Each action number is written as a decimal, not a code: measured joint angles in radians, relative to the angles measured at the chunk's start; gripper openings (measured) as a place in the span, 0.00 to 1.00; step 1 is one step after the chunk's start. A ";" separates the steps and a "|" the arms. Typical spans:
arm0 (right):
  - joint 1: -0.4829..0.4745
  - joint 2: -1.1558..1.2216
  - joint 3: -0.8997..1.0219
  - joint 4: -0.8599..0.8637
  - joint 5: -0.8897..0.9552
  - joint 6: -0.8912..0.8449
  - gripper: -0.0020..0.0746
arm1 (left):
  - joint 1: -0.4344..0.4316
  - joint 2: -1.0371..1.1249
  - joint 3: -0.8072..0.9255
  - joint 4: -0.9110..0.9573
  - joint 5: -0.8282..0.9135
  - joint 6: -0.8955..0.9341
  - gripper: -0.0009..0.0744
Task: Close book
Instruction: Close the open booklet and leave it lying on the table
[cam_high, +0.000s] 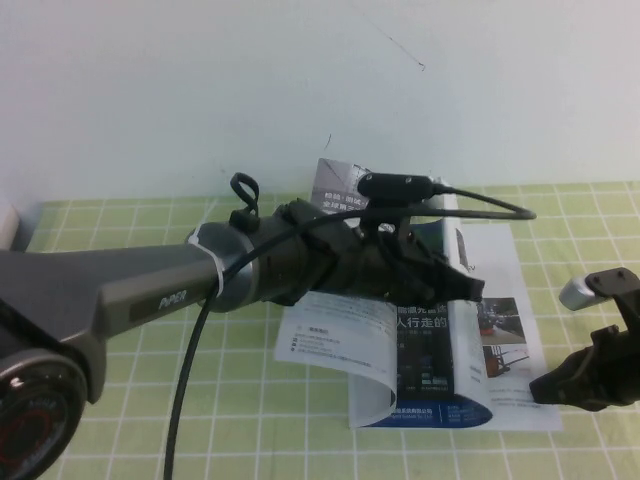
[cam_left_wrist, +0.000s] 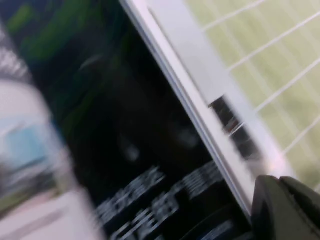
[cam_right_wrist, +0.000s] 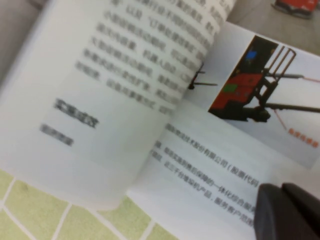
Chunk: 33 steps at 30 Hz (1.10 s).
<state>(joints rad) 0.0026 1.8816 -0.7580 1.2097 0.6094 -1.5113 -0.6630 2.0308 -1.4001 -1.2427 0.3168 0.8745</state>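
- Right gripper sits nearest me, just beside the book's outer edge. I cannot tell whether it is open or closed.
- The book lies open on the checked table, one loose page arching up just under the left gripper.
- Left gripper hangs low over the dark page. I cannot tell its opening or hold.
- My call: carry the arched page across the spine slowly, then press flat, or it may spring back.

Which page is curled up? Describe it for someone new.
On the green checked tablecloth lies an open glossy booklet, with the left gripper above its middle and the right gripper at its right edge. The curled page is its dark leaf right of the spine: its right edge arched upward, showing a white back, unlike the flat page with pictures below it.
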 joint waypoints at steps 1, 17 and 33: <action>0.000 0.000 0.000 0.002 0.001 -0.001 0.02 | 0.000 0.000 -0.023 0.000 0.019 -0.001 0.01; 0.000 0.000 0.000 0.010 0.003 -0.016 0.02 | -0.015 -0.068 -0.244 0.973 0.267 -0.575 0.01; 0.000 0.000 0.000 0.010 0.005 -0.017 0.02 | 0.111 0.058 -0.242 1.619 0.498 -1.319 0.01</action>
<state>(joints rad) 0.0026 1.8813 -0.7580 1.2196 0.6140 -1.5281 -0.5522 2.0891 -1.6418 0.3763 0.8145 -0.4441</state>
